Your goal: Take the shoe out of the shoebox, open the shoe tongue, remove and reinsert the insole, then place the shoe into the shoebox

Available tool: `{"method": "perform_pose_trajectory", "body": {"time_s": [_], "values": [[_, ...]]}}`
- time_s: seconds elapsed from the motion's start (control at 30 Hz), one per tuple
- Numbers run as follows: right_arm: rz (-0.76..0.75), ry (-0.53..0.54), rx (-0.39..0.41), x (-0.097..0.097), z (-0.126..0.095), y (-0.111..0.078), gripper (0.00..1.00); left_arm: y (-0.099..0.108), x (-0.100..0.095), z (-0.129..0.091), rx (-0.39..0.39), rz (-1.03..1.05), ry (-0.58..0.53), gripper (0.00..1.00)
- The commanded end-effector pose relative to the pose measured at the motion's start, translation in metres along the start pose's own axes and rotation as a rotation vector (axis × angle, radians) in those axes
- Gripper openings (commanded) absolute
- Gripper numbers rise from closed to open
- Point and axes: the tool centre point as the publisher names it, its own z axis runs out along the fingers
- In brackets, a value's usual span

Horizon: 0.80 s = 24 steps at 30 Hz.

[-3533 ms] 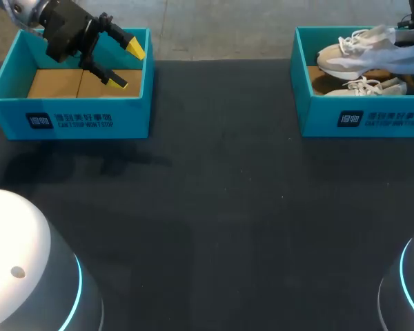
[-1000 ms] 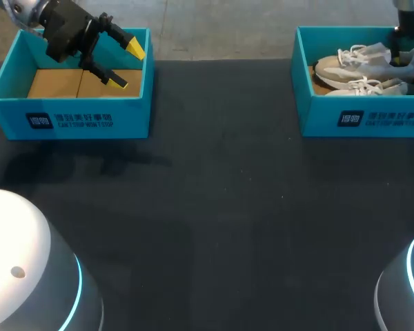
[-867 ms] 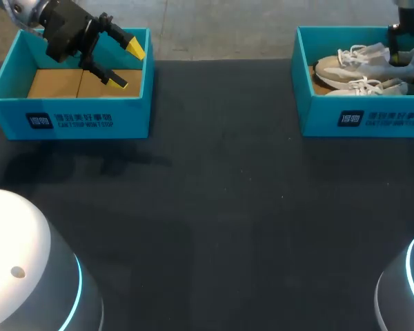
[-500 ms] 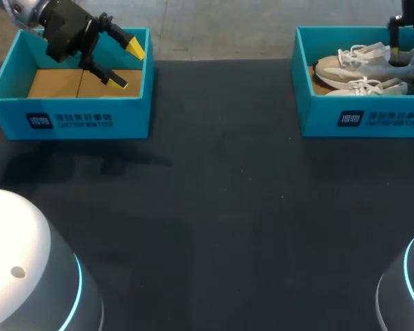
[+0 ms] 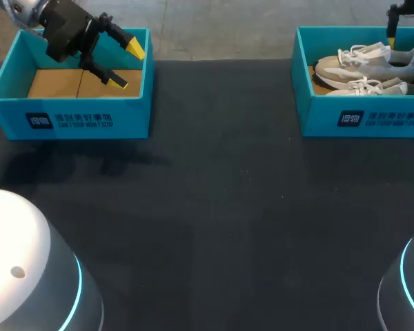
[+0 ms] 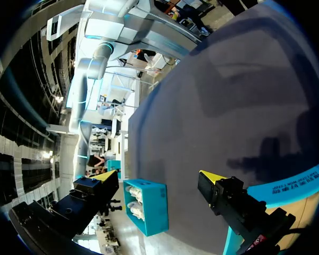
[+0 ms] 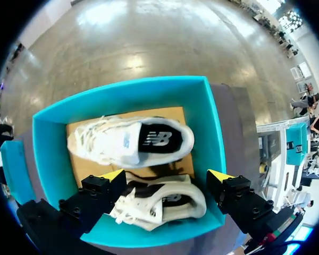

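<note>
The wide dark table (image 5: 214,207) in front of the shoebox (image 5: 362,121) gives plenty of room to set a shoe down. Inside the shoebox, by its front wall, lies the near shoe (image 5: 371,87), tipped partly on its side. Behind it, by the back wall, sits the far shoe (image 5: 366,63) with its opening facing up. Both shoes lie long-ways across the shoebox, with toes toward its left wall and heels toward its right wall.

The right gripper (image 7: 167,176) hangs high above the shoebox. Its fingers are spread wide and hold nothing. The near shoe is right under it and the far shoe is just ahead. One finger stands toward the toe end and one toward the heel end, so they line up along the shoes' length. I think it must come straight down, and maybe turn, to pinch a shoe across its sides. The walls sit close around the shoes, so there is little room beside them.

The left gripper (image 5: 127,65) is far off to the shoebox's left, over the other box (image 5: 69,121). It is also spread and empty, so the right arm is much nearer.
</note>
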Motion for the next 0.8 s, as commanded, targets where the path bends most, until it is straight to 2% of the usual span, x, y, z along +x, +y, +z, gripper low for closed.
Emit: {"method": "perform_pose_trajectory", "body": {"time_s": [0.03, 0.3, 0.8], "values": [[0.001, 0.018, -0.058, -0.002, -0.023, -0.035, 1.0, 0.0, 0.0, 0.0, 0.0, 0.001, 0.003, 1.0], [-0.008, 0.05, -0.082, 0.012, -0.048, -0.073, 1.0, 0.0, 0.0, 0.0, 0.0, 0.001, 0.003, 1.0], [-0.011, 0.109, -0.067, 0.029, -0.064, -0.132, 1.0, 0.0, 0.0, 0.0, 0.0, 0.001, 0.003, 1.0]]}}
